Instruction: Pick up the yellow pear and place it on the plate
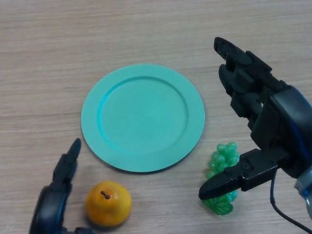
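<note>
The yellow pear [108,204] stands upright on the wooden table [44,58] at the near edge, left of centre, with its short brown stem pointing up. It sits just near of the teal plate [97,105], apart from the rim, and the plate itself is bare

The left hand [61,183] comes in at the near left, right beside the pear; one finger points straight up toward the far side and what may be the thumb shows low beside the fruit, so the hand looks spread and holds nothing. I cannot tell whether it touches the pear's side. The right hand [253,112] hangs on the right, fingers stretched toward the far side and thumb reaching out over a bunch of green grapes [223,178]; it too is spread wide and carries nothing

The pear looks smooth, a little glossy and rounded, wide at the base and narrowing toward the stem, so I would expect it to be light, firm and somewhat slippery, prone to roll if nudged. The widest part of the belly seems the safest place to close on, thumb on one side and fingers opposite, not the stem or the tapering top. The trip to the plate is short, and the left hand is plainly the nearer one
</note>
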`<state>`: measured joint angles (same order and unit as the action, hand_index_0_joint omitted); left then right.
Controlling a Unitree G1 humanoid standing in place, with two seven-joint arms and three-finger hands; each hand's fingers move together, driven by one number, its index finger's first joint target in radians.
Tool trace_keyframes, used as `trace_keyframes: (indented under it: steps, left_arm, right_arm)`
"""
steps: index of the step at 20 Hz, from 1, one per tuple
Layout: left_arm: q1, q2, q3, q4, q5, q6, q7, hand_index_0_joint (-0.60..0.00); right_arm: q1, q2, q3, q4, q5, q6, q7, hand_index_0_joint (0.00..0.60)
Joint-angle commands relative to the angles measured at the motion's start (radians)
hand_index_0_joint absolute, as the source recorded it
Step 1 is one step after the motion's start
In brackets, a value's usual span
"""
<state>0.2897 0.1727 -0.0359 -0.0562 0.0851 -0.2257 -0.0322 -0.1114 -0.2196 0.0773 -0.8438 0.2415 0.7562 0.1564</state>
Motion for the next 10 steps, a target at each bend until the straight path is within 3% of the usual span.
trace_keyframes:
  steps: [1, 3, 5, 8, 10]
  left_arm:
    - [-0.004, 0.020, -0.008, -0.052, -0.048, -0.111, -0.010, 0.000]
    - [0.005, 0.031, -0.037, -0.057, -0.025, -0.094, -0.016, 0.000]
    - [0.008, 0.034, -0.044, -0.056, -0.007, -0.093, -0.012, -0.199]
    - [0.031, 0.051, -0.070, -0.060, 0.072, -0.073, 0.007, -0.600]
    - [0.044, 0.060, -0.076, -0.073, 0.103, -0.063, 0.008, -0.600]
  right_arm:
    - [-0.030, -0.002, -0.018, -0.066, 0.026, -0.094, -0.003, 0.000]
    - [-0.023, -0.001, -0.031, -0.075, 0.035, -0.097, 0.003, 0.000]
    - [-0.023, -0.002, -0.035, -0.077, 0.038, -0.099, 0.001, 0.000]
    - [-0.021, -0.006, -0.051, -0.090, 0.050, -0.103, -0.014, 0.000]
    - [-0.017, -0.015, -0.054, -0.101, 0.046, -0.097, -0.015, 0.000]
